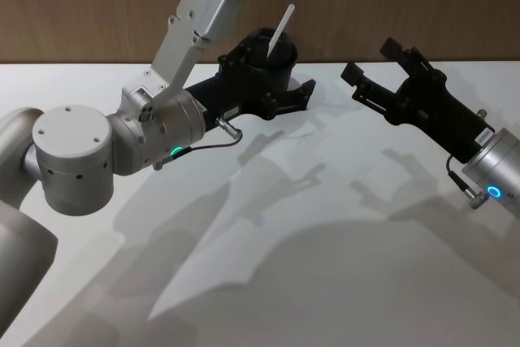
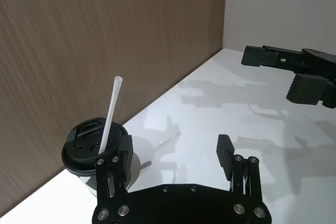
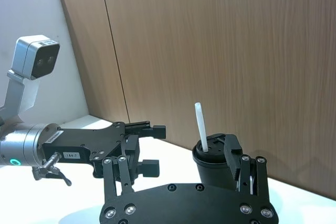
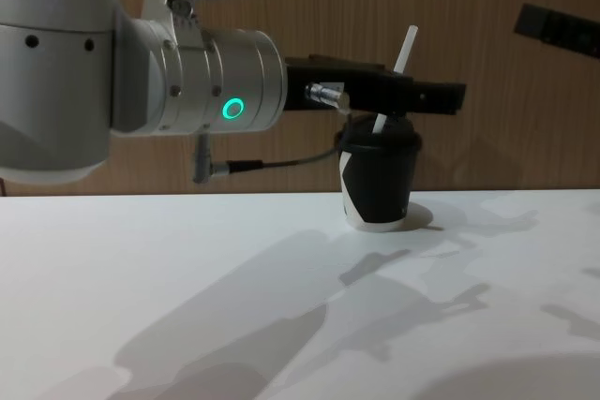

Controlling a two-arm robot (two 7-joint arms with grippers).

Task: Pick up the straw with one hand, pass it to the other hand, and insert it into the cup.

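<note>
Nearest us in the chest view is the left arm's silver-grey barrel w/ its green ring (image 4: 232,108) and a thin black cable (image 4: 272,163) looping beneath. Past it we see 1 cup (image 4: 379,179), black w/ a white base rim, upright on the white surface (image 4: 187,306) close to the wood wall (image 4: 469,147). Inside the cup, through the domed lid (image 2: 86,144), sits 1 white straw (image 2: 109,117), leaning a bit and sticking out well above the lid; nothing else in the cup that we can make out. We count 2 pincers. Left pincer (image 2: 176,156) is wide open and empty: from its wrist view we see one finger (image 2: 124,153) just beside the cup's lid, the other finger (image 2: 224,153) well apart over bare surface, so the cup is at one side of the gap, not centred betw. the fingers, and the straw rises free next to that near finger w/o being gripped. From the head view the left pincer (image 1: 268,91) reaches fwd to the cup (image 1: 272,50) at the far edge of the surface. Right pincer (image 1: 375,67) hangs in the air well to the right of the cup, also spread open, holding nothing. Its wrist view shows the cup (image 3: 212,161) behind one of its fingers (image 3: 233,153), straw (image 3: 201,125) upright in the lid.
</note>
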